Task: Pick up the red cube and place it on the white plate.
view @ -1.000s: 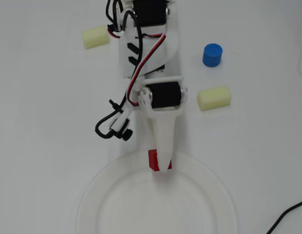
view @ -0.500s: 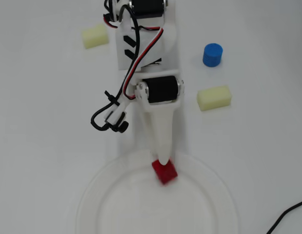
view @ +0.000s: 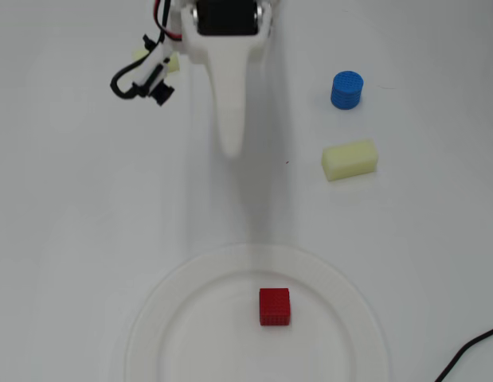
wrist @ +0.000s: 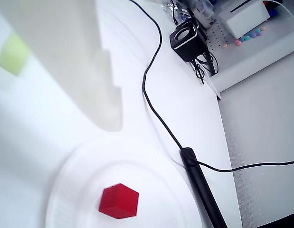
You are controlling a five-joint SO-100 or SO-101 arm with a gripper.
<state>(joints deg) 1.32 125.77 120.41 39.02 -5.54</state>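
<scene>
The red cube [view: 274, 307] lies inside the white plate [view: 144, 330] at the bottom centre of the overhead view, slightly right of the plate's middle. In the wrist view the cube [wrist: 118, 201] sits on the plate [wrist: 59, 197] at the bottom. My gripper [view: 230, 148] points down the picture well above the plate, apart from the cube, and holds nothing. Its jaws look closed together into a single white taper. In the wrist view the gripper [wrist: 110, 121] is a blurred white finger at the upper left, above the plate's far rim.
A blue cylinder [view: 346, 90] and a pale yellow block [view: 350, 159] lie to the right of the arm. Another yellow block [view: 154, 57] is partly hidden by the wrist at top left. A black cable [wrist: 151, 95] runs along the table near its edge beside the plate.
</scene>
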